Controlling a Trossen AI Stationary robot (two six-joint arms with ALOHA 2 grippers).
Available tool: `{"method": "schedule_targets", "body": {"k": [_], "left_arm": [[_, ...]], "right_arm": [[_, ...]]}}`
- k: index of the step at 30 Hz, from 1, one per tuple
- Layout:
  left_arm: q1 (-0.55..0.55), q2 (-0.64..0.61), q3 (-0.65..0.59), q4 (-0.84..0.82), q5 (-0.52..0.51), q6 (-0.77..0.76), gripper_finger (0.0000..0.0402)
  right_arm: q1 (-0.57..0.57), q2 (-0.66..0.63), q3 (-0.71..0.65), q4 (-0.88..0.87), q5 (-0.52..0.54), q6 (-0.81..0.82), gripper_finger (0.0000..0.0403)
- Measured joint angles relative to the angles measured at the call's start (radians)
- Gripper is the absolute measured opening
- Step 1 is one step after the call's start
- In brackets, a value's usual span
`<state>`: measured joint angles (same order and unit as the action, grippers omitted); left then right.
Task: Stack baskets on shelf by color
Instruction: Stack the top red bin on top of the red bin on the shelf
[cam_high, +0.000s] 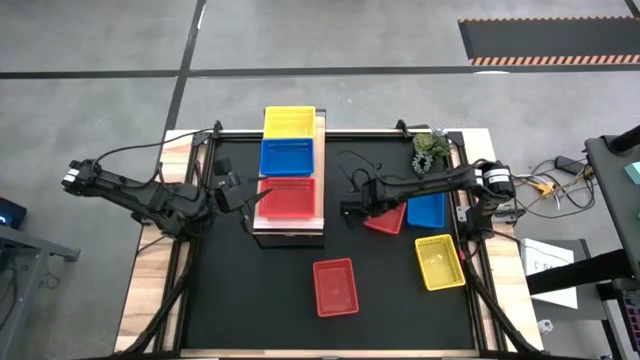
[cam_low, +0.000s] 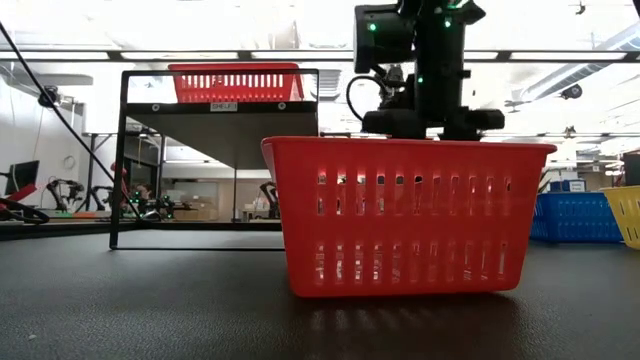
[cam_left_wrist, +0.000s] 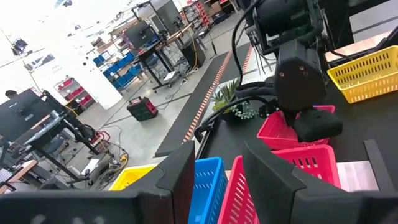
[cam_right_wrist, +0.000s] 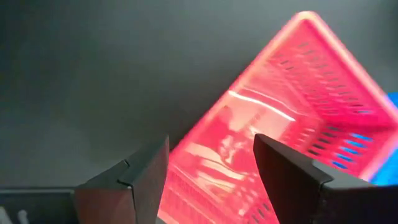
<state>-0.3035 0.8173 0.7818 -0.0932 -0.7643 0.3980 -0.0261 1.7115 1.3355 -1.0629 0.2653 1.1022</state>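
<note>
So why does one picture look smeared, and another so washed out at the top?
Right wrist view: the red basket beneath the right end effector is streaked with motion blur, while the dark fingers stay crisp. Left wrist view: the room's upper corner is blown out white. Low view: bright ceiling lights glare behind the shelf, and the near red basket reflects faintly on the table.
</note>
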Motion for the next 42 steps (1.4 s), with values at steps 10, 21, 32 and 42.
{"method": "schedule_targets", "body": {"k": [10,21,32,42], "left_arm": [[0.000,-0.002,0.000,0.000,0.000,0.001,0.0118],[0.000,-0.003,0.000,-0.013,0.000,0.002,0.0118],[0.000,-0.009,-0.001,-0.021,0.000,0.002,0.0118],[0.000,-0.014,-0.001,-0.006,0.000,0.002,0.0118]], "right_arm": [[0.002,0.001,-0.096,0.135,-0.003,0.052,0.0226],[0.002,0.002,-0.117,0.190,-0.003,0.078,0.0151],[0.009,0.001,-0.116,0.242,-0.018,0.058,0.0015],[0.006,-0.077,0.007,0.068,0.042,-0.187,0.0012]]}}
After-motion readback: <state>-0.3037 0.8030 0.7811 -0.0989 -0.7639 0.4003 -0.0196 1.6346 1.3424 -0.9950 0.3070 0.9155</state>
